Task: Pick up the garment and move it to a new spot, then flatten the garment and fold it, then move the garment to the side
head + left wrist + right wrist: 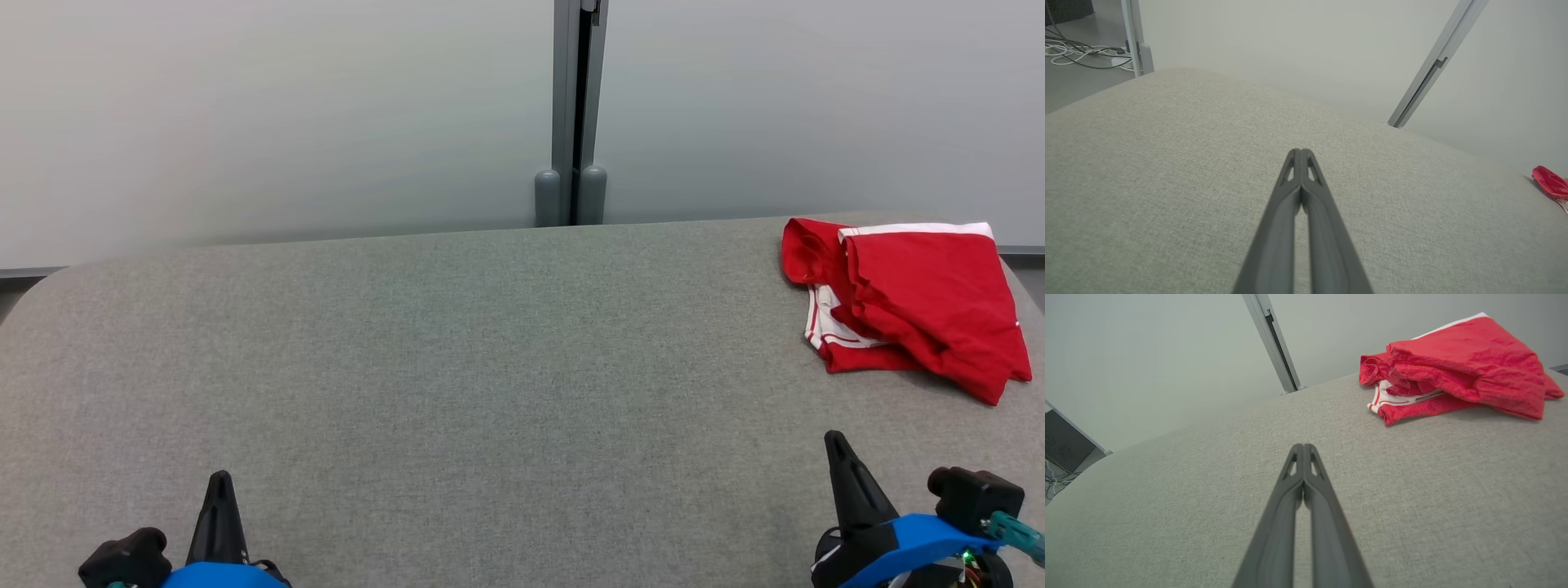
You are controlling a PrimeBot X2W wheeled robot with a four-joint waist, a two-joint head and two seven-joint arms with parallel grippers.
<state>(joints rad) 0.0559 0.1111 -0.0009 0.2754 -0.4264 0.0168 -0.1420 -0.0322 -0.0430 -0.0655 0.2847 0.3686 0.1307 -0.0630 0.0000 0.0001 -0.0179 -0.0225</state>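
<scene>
A red garment with white trim (914,306) lies folded in a bundle at the far right of the grey padded table (490,367). The right wrist view has the garment (1457,367) at its upper right, and the left wrist view catches a red edge of the garment (1551,182) at its right border. My left gripper (220,482) is held above the table at the front left, shut and empty, fingers together (1301,153). My right gripper (834,445) sits at the front right, shut and empty (1303,447), well short of the garment.
A pale wall with a grey vertical post (575,114) stands behind the table. Cables (1081,51) lie on the floor beyond the table's left end. The garment sits close to the table's right edge.
</scene>
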